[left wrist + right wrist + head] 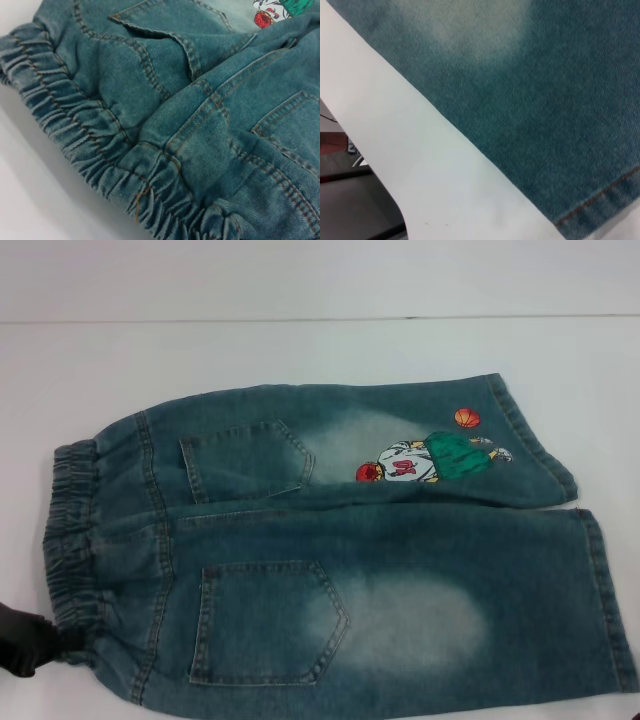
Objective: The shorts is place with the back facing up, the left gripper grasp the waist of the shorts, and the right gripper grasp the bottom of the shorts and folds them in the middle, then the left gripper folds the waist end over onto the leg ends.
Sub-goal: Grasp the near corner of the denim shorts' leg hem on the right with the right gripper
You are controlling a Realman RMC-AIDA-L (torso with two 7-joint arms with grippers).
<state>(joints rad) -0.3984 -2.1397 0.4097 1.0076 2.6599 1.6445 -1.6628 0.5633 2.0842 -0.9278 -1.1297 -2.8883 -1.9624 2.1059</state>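
Blue denim shorts (330,550) lie flat on the white table, back up, both rear pockets showing. The elastic waist (70,540) is at the left and the leg ends (600,600) at the right. The far leg carries a cartoon print (430,458). My left gripper (28,640), a black shape, sits at the near corner of the waist, touching the fabric there. The left wrist view shows the gathered waistband (100,145) and a pocket seam (165,40) close up. The right wrist view shows the near leg's denim (530,90) and its hem stitching (600,195); my right gripper itself is out of view.
The white table (300,350) stretches behind and to the left of the shorts. Its front edge (385,185) shows in the right wrist view, with the floor and dark items beyond it.
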